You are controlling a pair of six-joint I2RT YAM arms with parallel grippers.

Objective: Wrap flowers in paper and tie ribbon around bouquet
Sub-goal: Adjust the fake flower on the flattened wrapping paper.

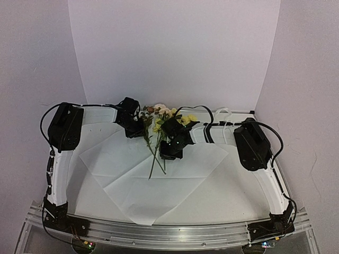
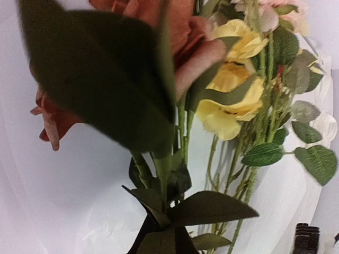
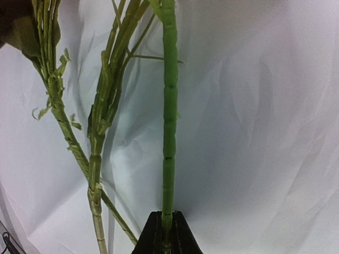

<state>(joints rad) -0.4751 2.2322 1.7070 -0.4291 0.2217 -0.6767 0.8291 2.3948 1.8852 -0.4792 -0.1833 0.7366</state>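
Your left tool (image 2: 160,233) clenched on leafy stem low in flowers (image 1: 158,126); your right tool (image 3: 167,233) clenched on one thick green stem. Paper (image 1: 159,185) spread on surface (image 1: 85,201), creased, one corner toward you. Flowers over paper's far part, blooms toward back wall, stem ends pointing toward you. Your tools flank bunch, left and right.

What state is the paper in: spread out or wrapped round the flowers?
Spread out: the paper lies open and flat; no edge covers the flowers.
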